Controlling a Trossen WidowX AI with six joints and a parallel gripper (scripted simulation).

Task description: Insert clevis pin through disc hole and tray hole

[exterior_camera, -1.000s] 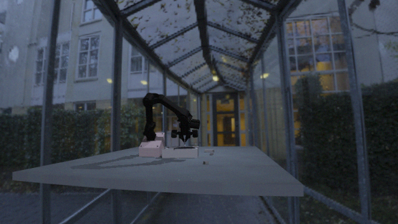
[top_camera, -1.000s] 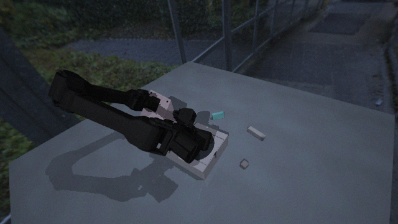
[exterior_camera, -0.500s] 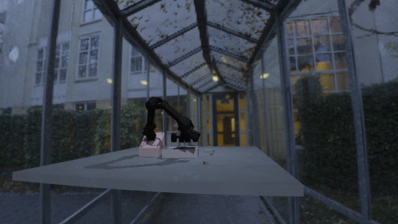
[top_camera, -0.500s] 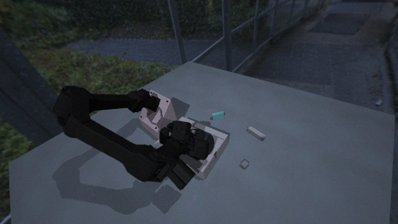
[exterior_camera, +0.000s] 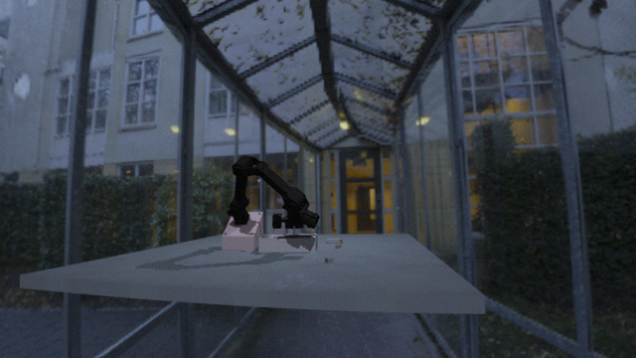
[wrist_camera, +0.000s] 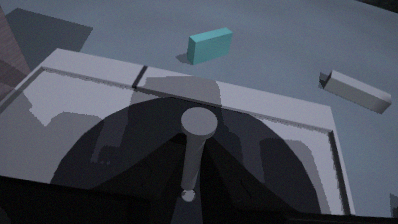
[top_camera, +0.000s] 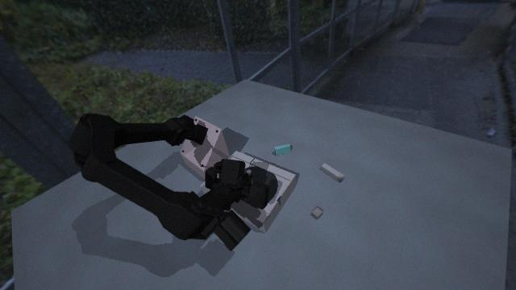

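Gripping the clevis pin (exterior_camera: 294,231) (wrist_camera: 194,160) in the hand (top_camera: 242,185) (exterior_camera: 294,227) (wrist_camera: 194,144), jaws narrow and closed on the shank. Showing the pin's round head uppermost in the wrist view, above the fingers; leaning somewhat across that view. Positioned above the wide dark disc (top_camera: 272,181) (exterior_camera: 300,236) (wrist_camera: 125,130), within the rimmed tray (top_camera: 278,209) (exterior_camera: 288,245) (wrist_camera: 275,107). Cannot tell whether entering the disc's hole or the tray's hole. Not released, so not hanging free by the head. Resting on the table (top_camera: 383,201) (exterior_camera: 348,285) (wrist_camera: 280,45) outside the tray: turquoise block (top_camera: 283,150) (wrist_camera: 210,46), pale bar (top_camera: 332,172) (wrist_camera: 357,92) and small grey block (top_camera: 317,213), all apart from one another. Standing just beside the tray: pink mount (top_camera: 219,141) (exterior_camera: 240,244), beneath the arm's base end.
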